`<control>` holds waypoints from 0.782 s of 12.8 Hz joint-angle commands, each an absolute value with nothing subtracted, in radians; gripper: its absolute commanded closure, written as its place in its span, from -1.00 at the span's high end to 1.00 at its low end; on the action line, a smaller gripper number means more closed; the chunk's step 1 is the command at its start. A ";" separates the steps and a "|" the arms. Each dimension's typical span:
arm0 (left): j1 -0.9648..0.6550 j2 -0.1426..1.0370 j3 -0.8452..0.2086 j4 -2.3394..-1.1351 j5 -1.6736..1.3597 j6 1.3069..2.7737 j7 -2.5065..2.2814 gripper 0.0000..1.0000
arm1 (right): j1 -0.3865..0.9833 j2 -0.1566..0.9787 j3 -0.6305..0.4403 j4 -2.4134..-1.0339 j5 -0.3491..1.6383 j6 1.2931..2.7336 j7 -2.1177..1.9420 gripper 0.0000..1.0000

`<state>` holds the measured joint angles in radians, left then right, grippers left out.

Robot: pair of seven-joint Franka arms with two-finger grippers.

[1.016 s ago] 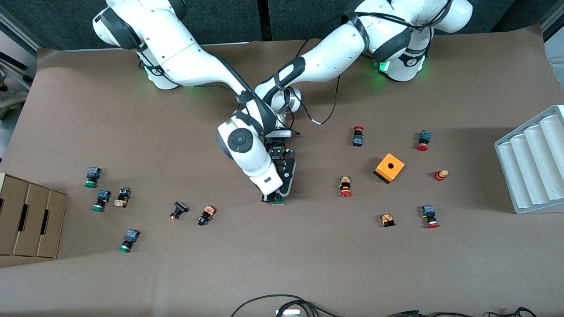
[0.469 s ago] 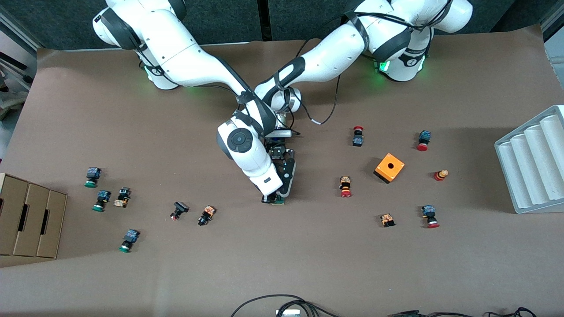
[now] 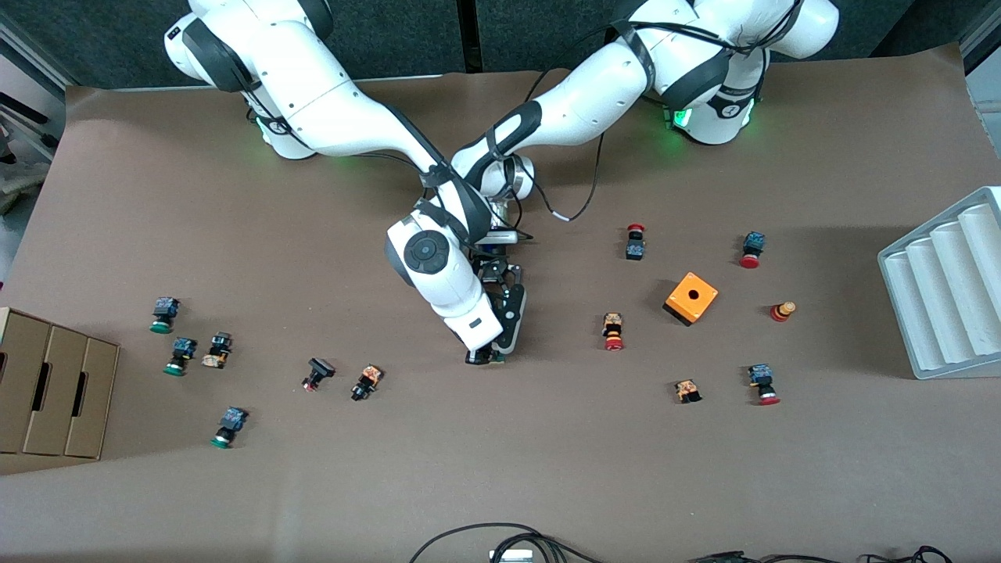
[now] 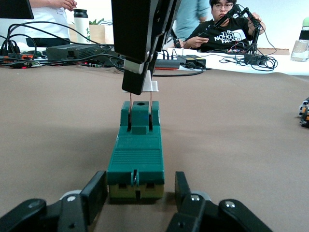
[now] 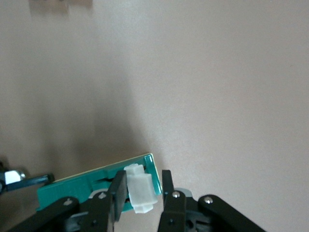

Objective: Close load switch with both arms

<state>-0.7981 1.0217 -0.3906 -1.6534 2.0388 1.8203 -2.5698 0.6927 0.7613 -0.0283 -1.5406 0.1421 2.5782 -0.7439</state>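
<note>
The load switch [image 4: 136,159] is a narrow green block lying on the brown table mid-way between the two arms' ends; only a sliver of it [image 3: 495,360] shows under the hands in the front view. My left gripper [image 4: 137,193] lies low along the table and is shut on the switch's near end, one finger [image 4: 94,193] on each side. My right gripper [image 5: 142,191] comes down from above and is shut on the white sliding piece [image 5: 140,193] at the switch's other end [image 5: 82,186]. In the left wrist view that piece [image 4: 147,87] sits just above the green body on two thin pins.
Small push buttons lie scattered toward both ends of the table, the closest ones [image 3: 366,381] [image 3: 613,331] well apart from the switch. An orange box with a hole [image 3: 690,297] stands toward the left arm's end, with a white ridged tray [image 3: 946,289] past it. A cardboard box [image 3: 55,391] sits at the right arm's end.
</note>
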 commanded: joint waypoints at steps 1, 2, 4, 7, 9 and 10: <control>-0.811 1.052 -0.380 -1.624 2.051 1.813 -2.591 0.28 | 0.687 0.804 -0.026 -1.500 0.141 2.615 -0.744 -0.27; -0.811 1.052 -0.380 -1.624 2.051 1.813 -2.591 0.28 | 0.686 0.804 -0.026 -1.500 0.141 2.618 -0.744 -0.27; -0.811 1.054 -0.380 -1.624 2.051 1.813 -2.591 0.28 | 0.686 0.808 -0.028 -1.500 0.141 2.620 -0.744 -0.27; -0.811 1.054 -0.380 -1.624 2.051 1.813 -2.591 0.28 | 0.684 0.811 -0.028 -1.494 0.140 2.620 -0.747 -0.27; -0.811 1.052 -0.380 -1.624 2.051 1.813 -2.591 0.28 | 0.684 0.816 -0.031 -1.494 0.138 2.620 -0.750 -0.27; -0.811 1.052 -0.380 -1.624 2.051 1.813 -2.591 0.28 | 0.684 0.818 -0.037 -1.491 0.138 2.620 -0.750 -0.27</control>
